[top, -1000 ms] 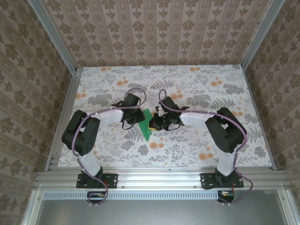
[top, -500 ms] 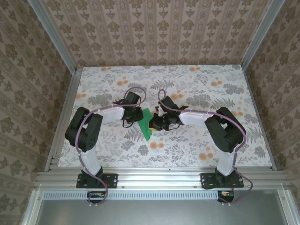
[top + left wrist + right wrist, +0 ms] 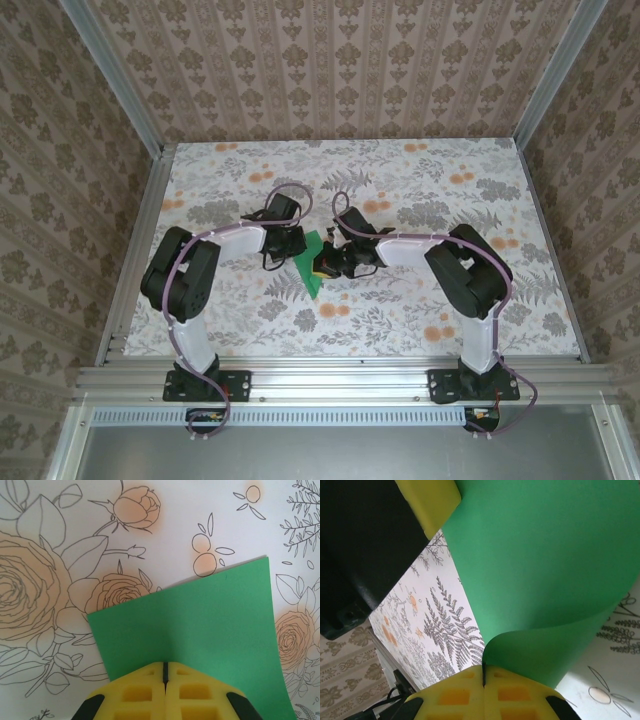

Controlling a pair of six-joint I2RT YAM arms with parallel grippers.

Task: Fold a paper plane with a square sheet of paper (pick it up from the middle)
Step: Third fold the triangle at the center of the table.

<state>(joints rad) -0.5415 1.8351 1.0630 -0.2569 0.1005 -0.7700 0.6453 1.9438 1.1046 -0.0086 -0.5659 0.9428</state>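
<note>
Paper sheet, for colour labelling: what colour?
The sheet is bright green; left wrist view shows it best.

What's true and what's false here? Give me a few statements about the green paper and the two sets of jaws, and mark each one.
1. The left jaws are shut on an edge of the thin bright-green square sheet of paper. True.
2. The right jaws hang open, clear of the sheet. False: the right wrist view shows them shut on the paper.
3. The sheet lies flat and unbent. False: it curves over in a rounded bend just above the right jaws.
4. The floral-patterned table is below the paper. True.
</note>
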